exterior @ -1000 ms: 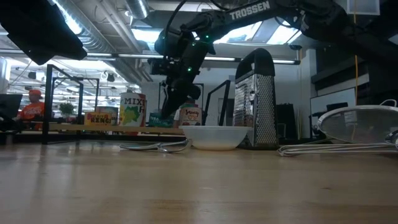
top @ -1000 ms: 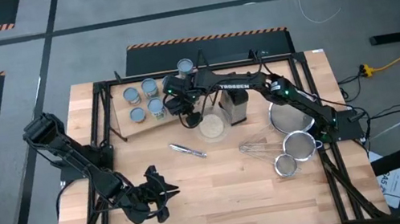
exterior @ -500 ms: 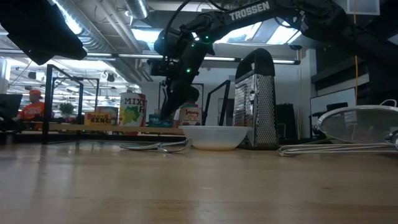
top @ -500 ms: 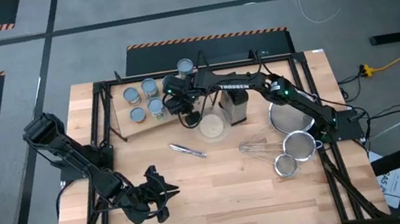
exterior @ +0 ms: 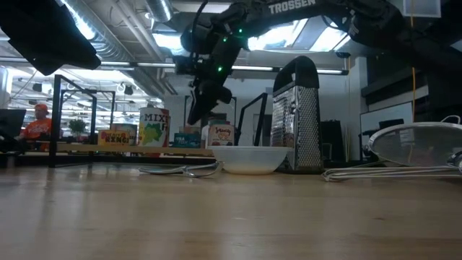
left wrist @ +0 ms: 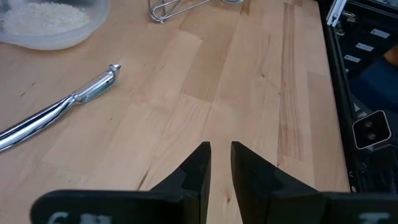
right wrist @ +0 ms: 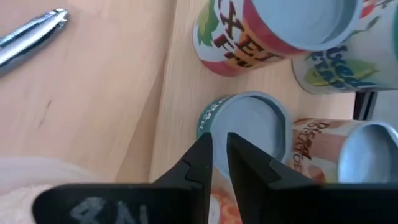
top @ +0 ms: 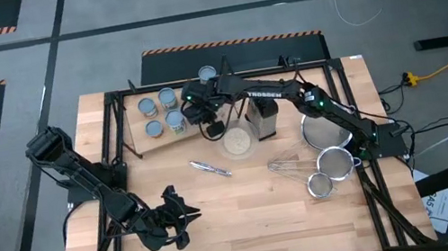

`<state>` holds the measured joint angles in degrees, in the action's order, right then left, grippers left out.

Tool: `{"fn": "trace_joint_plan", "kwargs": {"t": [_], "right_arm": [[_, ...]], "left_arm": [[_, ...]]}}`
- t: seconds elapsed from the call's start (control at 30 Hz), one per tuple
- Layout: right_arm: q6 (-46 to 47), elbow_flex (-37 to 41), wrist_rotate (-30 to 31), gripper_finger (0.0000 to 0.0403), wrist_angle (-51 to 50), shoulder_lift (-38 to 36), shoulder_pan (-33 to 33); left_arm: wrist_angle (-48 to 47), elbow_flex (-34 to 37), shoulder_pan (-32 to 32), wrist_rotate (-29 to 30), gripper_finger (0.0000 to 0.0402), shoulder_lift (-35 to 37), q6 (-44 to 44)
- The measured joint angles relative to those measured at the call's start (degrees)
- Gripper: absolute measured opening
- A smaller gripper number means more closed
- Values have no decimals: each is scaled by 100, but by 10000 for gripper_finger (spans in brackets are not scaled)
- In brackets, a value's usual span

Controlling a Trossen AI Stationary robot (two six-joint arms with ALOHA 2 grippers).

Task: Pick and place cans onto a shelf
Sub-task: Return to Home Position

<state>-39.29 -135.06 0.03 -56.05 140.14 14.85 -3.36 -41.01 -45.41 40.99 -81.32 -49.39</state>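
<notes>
Right tool (top: pixel 210 126) hangs at 11 o'clock of the plank-wood tabletop (top: pixel 249 221). Left tool (top: pixel 180 213) is parked at 7 o'clock.

The high view gives layout only. Small short cylindrical cans with pale blue-grey round tops (top: pixel 166 97) cluster on the flat pale light-wood shelf (top: pixel 142 145) at 10–11 o'clock. One more can sits toward 12 o'clock; cannot tell if it is on the shelf.

The right wrist view adds the grip state: two dark fingers slightly apart with a small gap and nothing pinched. The tips are over a green-sided can (right wrist: pixel 249 121) close to the shelf edge. Around it stand a light red can (right wrist: pixel 323 146), a red-and-green lettered can (right wrist: pixel 249 37) and a white can with green lettering (right wrist: pixel 329 68). Labels look glossy; tops are flat discs with a raised rim.

Only the low view shows height: the right tool is above the can tops, not touching any.

The left wrist view shows the left fingers also slightly apart, empty, over bare wood grain. Ahead lie a shiny metal peeler (left wrist: pixel 62 106) and a translucent whitish bowl of white grains (left wrist: pixel 43 22).

Elsewhere there is a perforated steel box grater (exterior: pixel 296 115), upright near 12 o'clock. Round wire-mesh strainers (top: pixel 332 162) sit at 3–4 o'clock, with a thin wire whisk (top: pixel 283 164) beside them.
</notes>
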Motion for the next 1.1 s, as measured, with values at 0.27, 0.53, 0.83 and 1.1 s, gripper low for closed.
{"fn": "trace_joint_plan", "kwargs": {"t": [0.27,0.53,0.83,1.1], "right_arm": [[187,31,-15,55,-737,-635,-328],[800,26,-13,55,-1241,-1673,-967],[2027,26,33,55,-1933,-3047,-1857],[2887,35,1219,55,-2312,-3810,-2832]], "left_arm": [[15,0,27,112,55,0,41],[1341,0,976,285,55,20,2536],[2802,-2,2180,-792,55,1064,5317],[1787,-2,2232,-899,55,2714,6052]]}}
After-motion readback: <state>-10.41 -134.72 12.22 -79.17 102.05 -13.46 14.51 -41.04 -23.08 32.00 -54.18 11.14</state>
